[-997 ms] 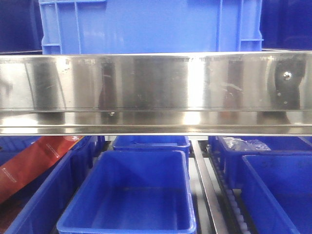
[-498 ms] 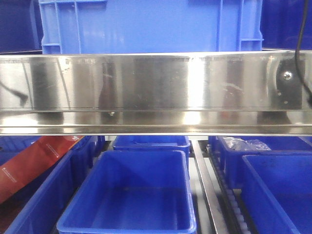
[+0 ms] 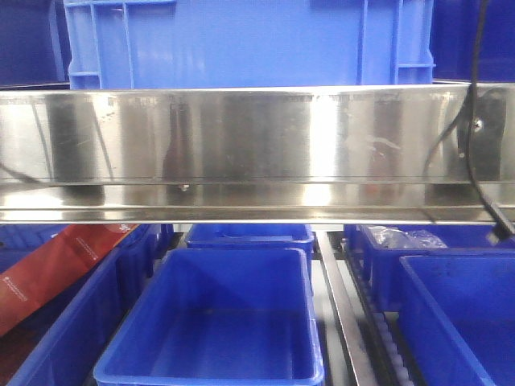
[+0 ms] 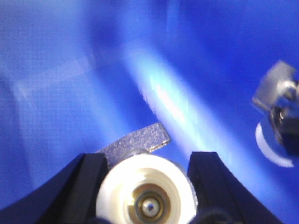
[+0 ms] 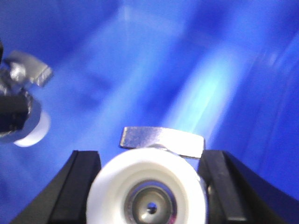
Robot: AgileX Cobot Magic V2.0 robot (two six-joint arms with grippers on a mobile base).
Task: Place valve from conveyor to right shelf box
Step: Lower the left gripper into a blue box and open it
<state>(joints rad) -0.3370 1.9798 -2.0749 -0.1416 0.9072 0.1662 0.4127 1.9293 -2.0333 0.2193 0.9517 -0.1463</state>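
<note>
In the left wrist view my left gripper (image 4: 148,161) is shut on a valve (image 4: 147,196), its whitish round end facing the camera and a silver handle (image 4: 140,140) sticking up behind. In the right wrist view my right gripper (image 5: 150,156) is likewise shut on a second valve (image 5: 147,191) with a silver handle (image 5: 161,140) on top. Each wrist view shows the other arm's valve at its edge: the right arm's valve (image 4: 278,121) and the left arm's valve (image 5: 23,116). Blurred blue box plastic (image 4: 70,70) fills the background. The conveyor is in the front view.
The front view shows a shiny steel conveyor side (image 3: 257,153) under a large blue crate (image 3: 241,40). Below stand open blue boxes, one in the centre (image 3: 133,338) and one at the right (image 3: 418,305). A black cable (image 3: 473,161) hangs at the right. A red pack (image 3: 56,265) lies at the left.
In the front view a black cable has swung into sight at the right and moved down and leftward over the conveyor side. The shelf and boxes have not moved.
</note>
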